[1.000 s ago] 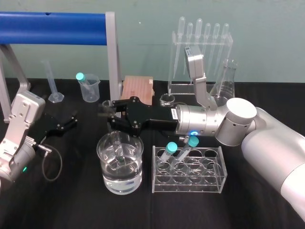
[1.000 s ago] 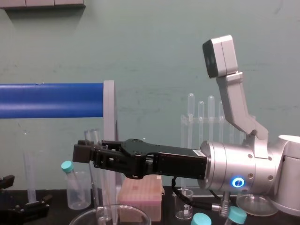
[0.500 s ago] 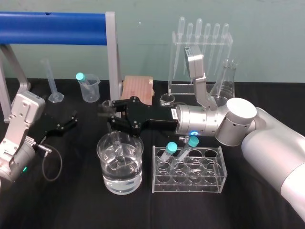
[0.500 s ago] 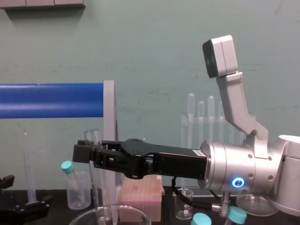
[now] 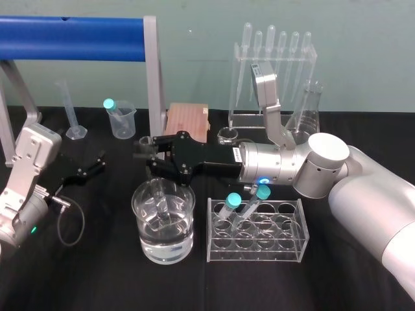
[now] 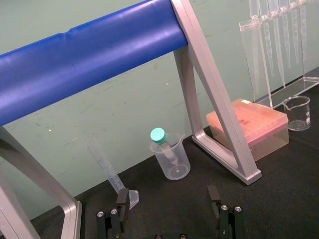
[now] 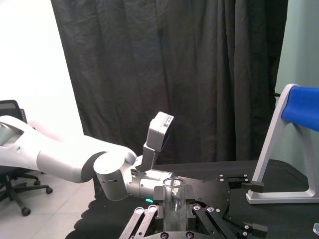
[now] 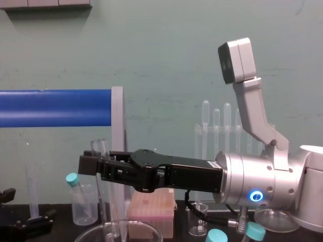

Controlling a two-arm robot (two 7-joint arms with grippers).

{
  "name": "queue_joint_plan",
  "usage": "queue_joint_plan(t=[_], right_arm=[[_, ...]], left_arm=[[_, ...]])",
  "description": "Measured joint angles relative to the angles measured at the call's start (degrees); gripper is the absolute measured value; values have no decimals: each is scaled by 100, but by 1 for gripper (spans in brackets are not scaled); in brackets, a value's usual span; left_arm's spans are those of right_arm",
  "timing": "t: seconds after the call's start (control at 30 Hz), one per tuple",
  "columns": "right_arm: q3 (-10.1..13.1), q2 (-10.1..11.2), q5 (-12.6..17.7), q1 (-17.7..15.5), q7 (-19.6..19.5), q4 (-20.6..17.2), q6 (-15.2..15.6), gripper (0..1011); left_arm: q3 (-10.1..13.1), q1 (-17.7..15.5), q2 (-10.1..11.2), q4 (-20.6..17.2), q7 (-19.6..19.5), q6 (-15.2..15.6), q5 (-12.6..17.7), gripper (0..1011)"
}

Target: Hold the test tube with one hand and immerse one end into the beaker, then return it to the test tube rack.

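Text check: white label (image 5: 237,155) on the right arm's wrist, print too small to read.

Right end effector (image 5: 148,155) is clenched on the test tube (image 5: 159,197), with the arm reaching in from 3 o'clock above the beaker (image 5: 187,241). The grip is on the tube's upper part. In the chest view the lipped rim stands just above the end effector (image 8: 90,164), at its 12 o'clock. The rest of the tube (image 8: 108,212) runs down at 6 o'clock, slightly tilted.

Its lower end is inside the beaker, which holds clear liquid. Cannot tell if it touches the bottom.

Right wrist view: tube (image 7: 173,201) sits between the finger linkages.

Test tube rack (image 5: 292,206) is just beside the beaker at its 3 o'clock. It holds two teal-capped tubes (image 5: 232,206), both leaning.

Left end effector (image 5: 89,168) is released, fingers (image 6: 122,203) wide apart. It sits low over the worktop (image 5: 97,272) at the beaker's 10 o'clock, well apart from the tube.
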Motion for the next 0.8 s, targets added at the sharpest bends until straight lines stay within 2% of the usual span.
queue_joint_plan(t=[0.8], right_arm=[[0, 0, 0, 0, 0, 0, 0, 242]], left_arm=[[0, 0, 0, 0, 0, 0, 0, 1000]])
